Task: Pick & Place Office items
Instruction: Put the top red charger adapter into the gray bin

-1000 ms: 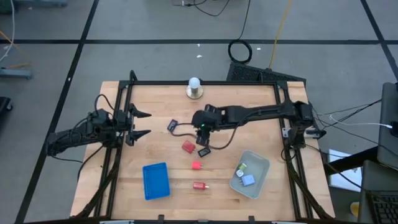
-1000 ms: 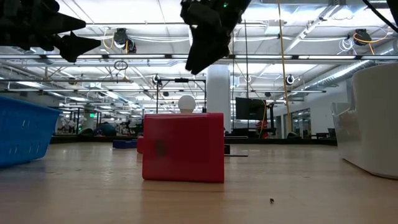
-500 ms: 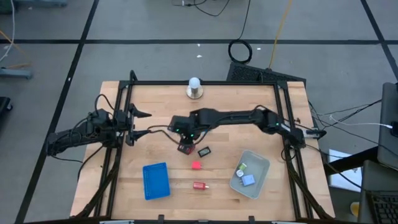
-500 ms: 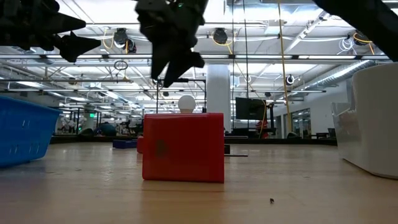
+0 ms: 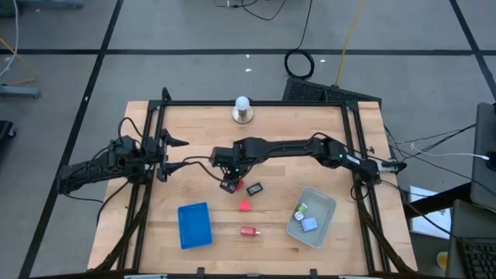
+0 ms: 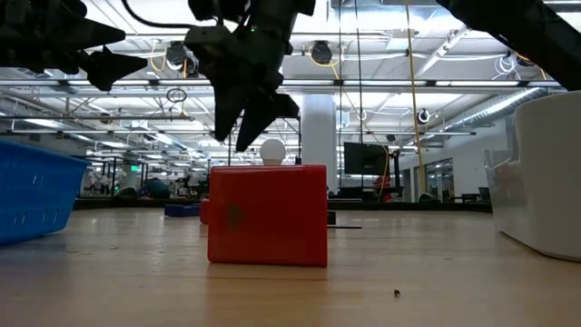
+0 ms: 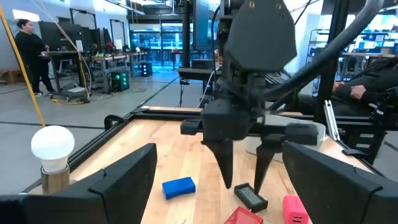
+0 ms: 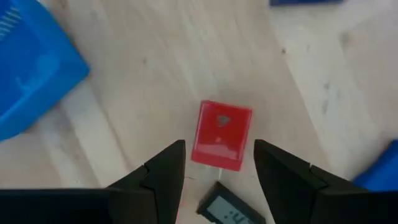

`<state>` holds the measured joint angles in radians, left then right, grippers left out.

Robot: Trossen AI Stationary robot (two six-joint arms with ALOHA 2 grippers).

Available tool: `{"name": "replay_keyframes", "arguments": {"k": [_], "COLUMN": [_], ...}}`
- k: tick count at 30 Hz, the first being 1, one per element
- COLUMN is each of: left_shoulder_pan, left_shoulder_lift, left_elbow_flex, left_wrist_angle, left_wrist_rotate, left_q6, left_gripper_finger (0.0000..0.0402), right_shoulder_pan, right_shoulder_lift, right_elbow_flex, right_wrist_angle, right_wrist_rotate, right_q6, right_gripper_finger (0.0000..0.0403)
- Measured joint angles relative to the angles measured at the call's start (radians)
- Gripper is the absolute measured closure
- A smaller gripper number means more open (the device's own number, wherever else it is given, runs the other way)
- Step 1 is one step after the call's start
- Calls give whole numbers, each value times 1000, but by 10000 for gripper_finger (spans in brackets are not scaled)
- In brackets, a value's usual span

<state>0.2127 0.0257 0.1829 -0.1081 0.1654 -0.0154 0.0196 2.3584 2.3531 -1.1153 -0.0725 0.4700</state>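
While both arms reach over the wooden table, its contents run from the near edge to the far rail as follows.

Near edge: 1 red block with a pale tip [image 5: 249, 231], with the flat blue tray [image 5: 194, 225] to its left and the clear grey bin [image 5: 311, 216] to its right; the bin holds a light-blue block [image 5: 309, 225] and a small pale piece.
Next row: 1 pink block [image 5: 245, 206], apart from its neighbours.
Middle: 1 red block [image 8: 221, 135] and, just beside it, 1 black rectangle with a pale label [image 5: 253, 187].
Right gripper [image 8: 217, 163]: directly above the middle red block, fingers spread, nothing held, not touching the block.
Left gripper [image 5: 175, 154]: at the table's left side, fingers spread, holding nothing.
Beyond the middle: 1 small blue block [image 7: 178, 186].
Far rail: white ball on a round metal base [image 5: 242, 109].
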Motion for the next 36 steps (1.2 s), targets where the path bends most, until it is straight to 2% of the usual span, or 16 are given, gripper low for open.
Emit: {"name": "replay_keyframes", "arguments": {"k": [4, 9, 18, 25, 36], "left_shoulder_pan": [0, 0, 0, 0, 0], "left_shoulder_lift": [0, 0, 0, 0, 0], "left_elbow_flex": [0, 0, 0, 0, 0], "left_wrist_angle": [0, 0, 0, 0, 0], "left_wrist_rotate": [0, 0, 0, 0, 0], "left_q6": [0, 0, 0, 0, 0], "left_gripper_finger": [50, 50, 50, 50, 50], "right_shoulder_pan": [5, 8, 10, 9, 9], "right_shoulder_lift": [-6, -1, -3, -3, -3], "right_elbow_flex": [-13, -79, -154, -193, -209], "right_wrist_angle": [22, 57, 176, 177, 213], "right_wrist_rotate": [-2, -2, 0, 49, 47], "right_q6": [-67, -58, -24, 6, 16], "right_gripper_finger": [218, 206, 122, 73, 61]}}
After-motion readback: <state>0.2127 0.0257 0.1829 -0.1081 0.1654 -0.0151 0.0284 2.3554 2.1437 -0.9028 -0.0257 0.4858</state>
